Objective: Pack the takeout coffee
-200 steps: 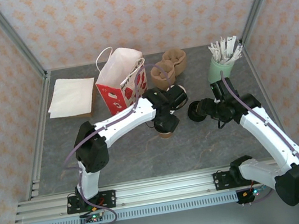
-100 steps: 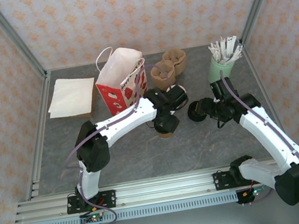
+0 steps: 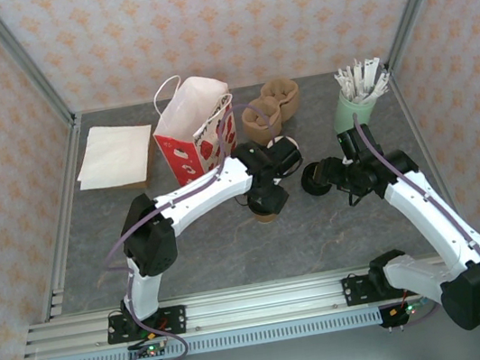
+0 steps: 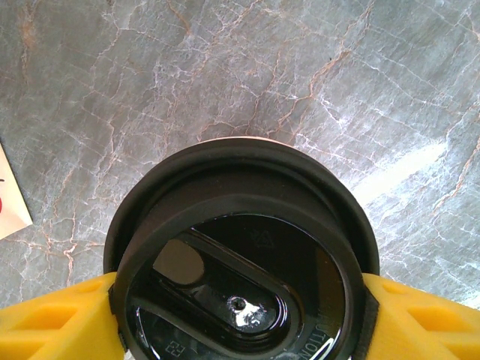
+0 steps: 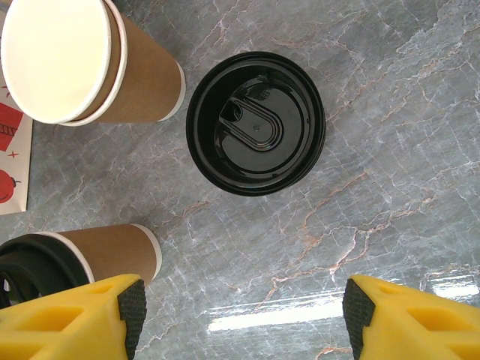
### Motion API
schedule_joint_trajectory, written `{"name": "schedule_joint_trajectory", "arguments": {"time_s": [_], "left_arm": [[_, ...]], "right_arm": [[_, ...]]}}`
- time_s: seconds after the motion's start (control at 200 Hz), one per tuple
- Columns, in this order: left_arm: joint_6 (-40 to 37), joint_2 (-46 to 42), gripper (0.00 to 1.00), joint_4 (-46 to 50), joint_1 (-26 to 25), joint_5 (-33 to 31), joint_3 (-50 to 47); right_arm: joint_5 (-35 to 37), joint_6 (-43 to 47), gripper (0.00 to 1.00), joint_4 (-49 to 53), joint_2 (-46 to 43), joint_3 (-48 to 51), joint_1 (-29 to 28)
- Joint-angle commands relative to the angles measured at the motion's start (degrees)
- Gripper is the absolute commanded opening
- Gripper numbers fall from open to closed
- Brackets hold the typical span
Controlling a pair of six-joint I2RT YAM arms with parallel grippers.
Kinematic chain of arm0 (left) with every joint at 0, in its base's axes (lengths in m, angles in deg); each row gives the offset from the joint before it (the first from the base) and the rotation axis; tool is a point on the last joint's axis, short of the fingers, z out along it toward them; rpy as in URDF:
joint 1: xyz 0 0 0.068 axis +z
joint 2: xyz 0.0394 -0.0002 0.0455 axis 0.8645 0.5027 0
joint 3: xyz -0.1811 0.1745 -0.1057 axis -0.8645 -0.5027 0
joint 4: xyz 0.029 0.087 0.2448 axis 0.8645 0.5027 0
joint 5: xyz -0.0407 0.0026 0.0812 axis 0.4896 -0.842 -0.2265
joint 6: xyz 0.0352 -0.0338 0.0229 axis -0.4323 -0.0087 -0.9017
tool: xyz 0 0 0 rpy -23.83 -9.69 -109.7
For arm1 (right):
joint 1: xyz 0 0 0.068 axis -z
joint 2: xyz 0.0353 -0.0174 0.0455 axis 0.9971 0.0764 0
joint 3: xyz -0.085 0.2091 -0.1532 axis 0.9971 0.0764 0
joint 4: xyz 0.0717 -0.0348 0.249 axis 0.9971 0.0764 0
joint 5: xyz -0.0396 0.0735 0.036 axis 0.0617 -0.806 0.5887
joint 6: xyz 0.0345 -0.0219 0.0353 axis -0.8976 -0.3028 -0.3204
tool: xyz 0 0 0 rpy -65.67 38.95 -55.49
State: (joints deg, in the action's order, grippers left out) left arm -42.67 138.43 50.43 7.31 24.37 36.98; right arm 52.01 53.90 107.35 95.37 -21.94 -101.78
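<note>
Now left jaws clasp the takeout coffee (image 4: 240, 292) — right jaws gape above a loose lid (image 5: 255, 124).

The scene is lit brightly and evenly from above. On the counter (image 3: 232, 245) only soft, short shadows are cast below the arms. In the left wrist view a white glare streak is seen at 3 o'clock, and small glints are carried by the glossy lid of the takeout coffee (image 4: 240, 300). In the right wrist view a pale glare band is laid at 6 o'clock. The stone veins are shown sharply.

Brown takeout coffee (image 5: 112, 251), black lid (image 4: 240, 210)
</note>
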Motion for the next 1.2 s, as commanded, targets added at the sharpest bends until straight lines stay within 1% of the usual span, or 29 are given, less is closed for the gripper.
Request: {"name": "schedule_joint_trajectory", "arguments": {"time_s": [0.0,1.196], "left_arm": [[-1.21,0.31,0.70,1.75,-0.31,-0.21,0.43],[-0.15,-1.97,0.82,2.26,-0.27,-3.20,-1.00]], "right_arm": [[0.12,-0.14,0.71,-0.91,0.13,0.18,0.26],[-2.26,0.00,0.71,-1.53,0.88,0.36,0.26]]}}
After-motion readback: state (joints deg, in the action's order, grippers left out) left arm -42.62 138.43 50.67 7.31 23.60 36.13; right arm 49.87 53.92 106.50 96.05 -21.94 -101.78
